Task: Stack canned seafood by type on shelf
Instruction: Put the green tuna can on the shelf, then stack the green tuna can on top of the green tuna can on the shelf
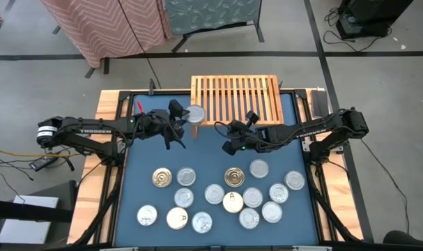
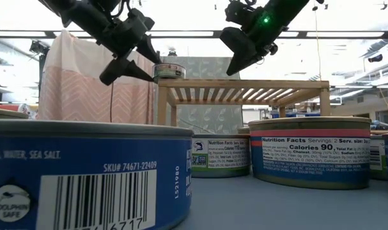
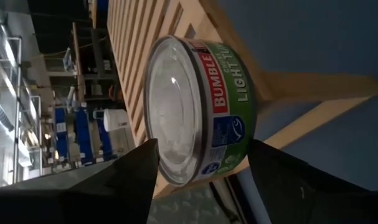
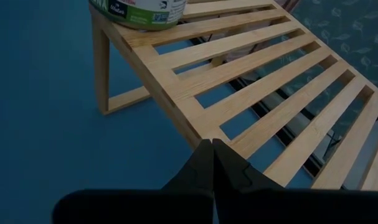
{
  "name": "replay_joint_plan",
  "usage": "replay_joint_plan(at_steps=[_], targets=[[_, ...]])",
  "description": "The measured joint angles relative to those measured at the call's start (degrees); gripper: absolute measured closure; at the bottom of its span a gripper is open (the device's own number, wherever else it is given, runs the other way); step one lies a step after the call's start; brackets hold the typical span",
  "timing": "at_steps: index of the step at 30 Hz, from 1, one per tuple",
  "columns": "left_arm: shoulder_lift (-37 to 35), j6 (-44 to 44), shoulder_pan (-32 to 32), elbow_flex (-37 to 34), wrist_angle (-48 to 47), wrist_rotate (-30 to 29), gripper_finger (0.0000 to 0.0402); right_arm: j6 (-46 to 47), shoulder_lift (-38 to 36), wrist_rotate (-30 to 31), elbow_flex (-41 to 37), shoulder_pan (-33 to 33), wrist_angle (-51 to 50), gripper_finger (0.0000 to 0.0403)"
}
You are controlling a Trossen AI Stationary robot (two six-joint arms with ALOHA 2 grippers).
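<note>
Left tool (image 3: 198, 171), fingers apart astride can (image 3: 198, 109) at shelf (image 1: 235, 97) corner: a withdrawal snag could tip it off.

A blue-topped table (image 1: 138, 174) with pale wooden edges is carrying a low light-wood slatted shelf (image 1: 246, 94) at its far edge and a loose cluster of small flat round tins (image 1: 228, 199) nearer. One green-labelled tin (image 1: 195, 113) is sitting on the shelf's front left corner.

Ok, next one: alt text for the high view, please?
Overhead view: the left claw, open, flanks a silver-topped can sitting on the front-left corner of the wooden slatted shelf. The right claw hovers shut just in front of the shelf, and loose cans lie across the blue mat.
</note>
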Motion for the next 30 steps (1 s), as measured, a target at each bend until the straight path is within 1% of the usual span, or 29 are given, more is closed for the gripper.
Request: replay_joint_plan(at_steps=[9,13,16,24,26,30], targets=[[0.0,1.0,0.3,0.0,0.5,1.6,0.0151,0.1,0.0,-0.1,0.0,0.0,0.0,0.0403],[0.0,2.3,0.9,1.3,0.4,1.6,0.0151,1.0,0.0,-0.1,0.0,0.0,0.0,0.0403],[0.0,2.4,2.1,2.5,-0.3,2.9,0.0151,1.0,0.0,-0.7,0.0,0.1,0.0,0.0403],[3.6,2.1,3.4,4.6,-2.1,4.4,0.0151,1.1,0.0,-1.2,0.0,0.6,0.1,0.0403],[4.4,2.1,3.3,4.6,-2.2,4.0,0.0151,1.3,0.0,-1.3,0.0,0.9,0.1,0.0403],[4.2,-0.3,3.3,4.6,-5.1,-0.2,0.0151,1.4,0.0,-1.3,0.0,1.6,0.0,0.0403]])
